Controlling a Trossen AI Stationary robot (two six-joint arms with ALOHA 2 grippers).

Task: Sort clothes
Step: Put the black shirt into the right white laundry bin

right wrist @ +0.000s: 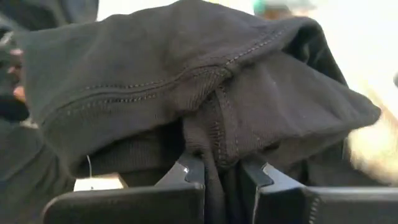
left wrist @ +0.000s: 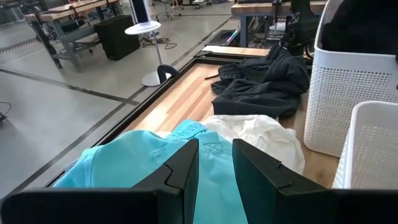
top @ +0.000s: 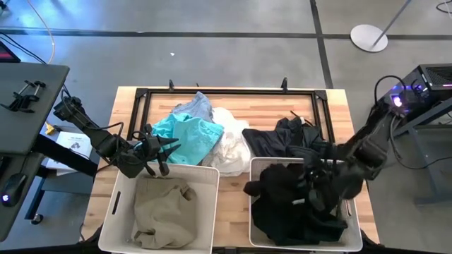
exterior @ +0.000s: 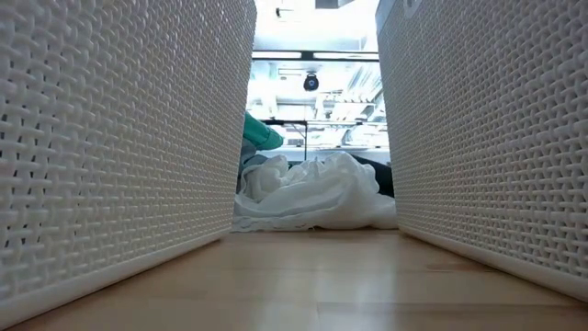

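Grey concrete flooring surrounds a light wooden slatted table [top: 233,212] bordered at the rear by a black metal frame [top: 233,92].

Loose clothes lie in a pile at the centre of the high view. A teal fabric garment [top: 187,136] sits left of centre, overlapping a pale blue-grey garment [top: 198,107] just above it. A white crumpled garment [top: 229,147] touches the teal garment on its right side. A charcoal fabric garment [top: 279,137] lies to the right of the white one, touching the rear rim of the right basket.

Two white rectangular perforated plastic baskets occupy the lower part of the frame. The left basket [top: 113,219] contains a beige fabric garment [top: 164,208]. The right basket [top: 256,173] contains black fabric garments [top: 293,212].

The left gripper [top: 157,154] is positioned at the lower left edge of the teal garment, just above the rear rim of the left basket. Its fingers [left wrist: 186,165] are parted, with teal fabric visible between them; nothing is grasped.

The right gripper [top: 316,185] is positioned over the right basket. Its fingers [right wrist: 186,171] are clenched on a fold of black fabric, which drapes over them.

In the low view, the white garment lies on the table between the two basket walls.
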